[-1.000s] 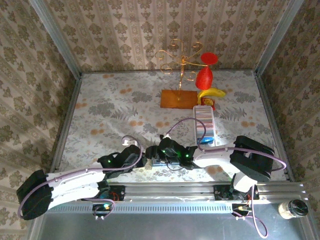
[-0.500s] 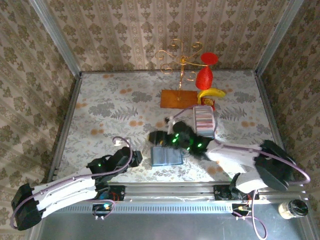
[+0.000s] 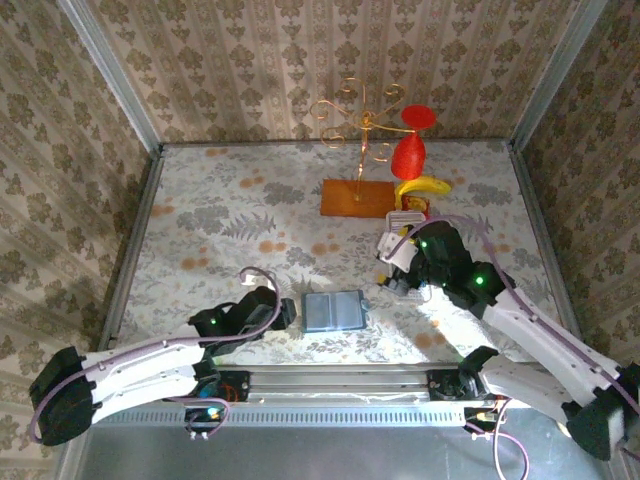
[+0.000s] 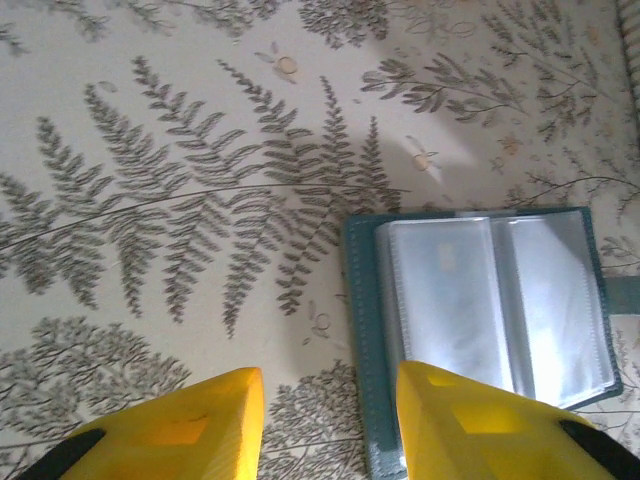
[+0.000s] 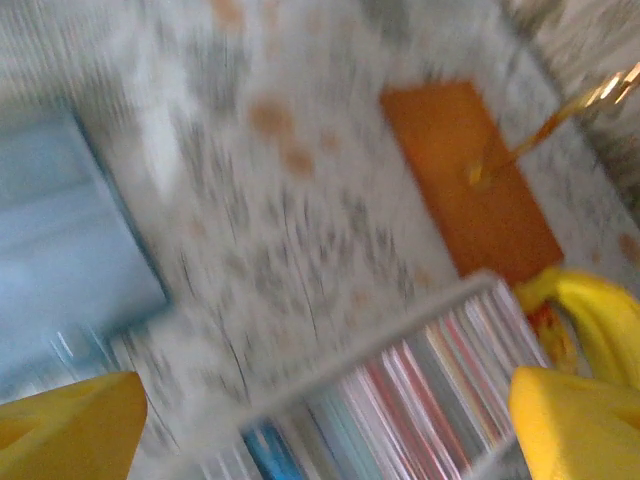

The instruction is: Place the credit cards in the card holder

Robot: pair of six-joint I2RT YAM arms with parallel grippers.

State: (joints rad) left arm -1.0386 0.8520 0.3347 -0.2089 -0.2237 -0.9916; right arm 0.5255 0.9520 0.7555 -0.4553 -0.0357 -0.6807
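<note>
Right gripper (image 3: pixel 395 270) swung from card holder (image 3: pixel 334 311) to credit cards (image 5: pixel 420 395) beside banana (image 3: pixel 425 186), seemingly spread; left gripper (image 4: pixel 328 388) spread.

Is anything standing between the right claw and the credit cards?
Nothing visible does. The right claw hangs open over the credit cards, which stand in their white tray. The wrist picture is blurred.

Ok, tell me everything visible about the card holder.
The card holder is a teal, stitched-edge case lying open and flat like a book on the floral tablecloth, toward its near edge. Glossy clear plastic sleeves fill the inside and look empty. A small tab sticks out from one side. The open left gripper hovers at the opposite edge; contact cannot be told.
</note>
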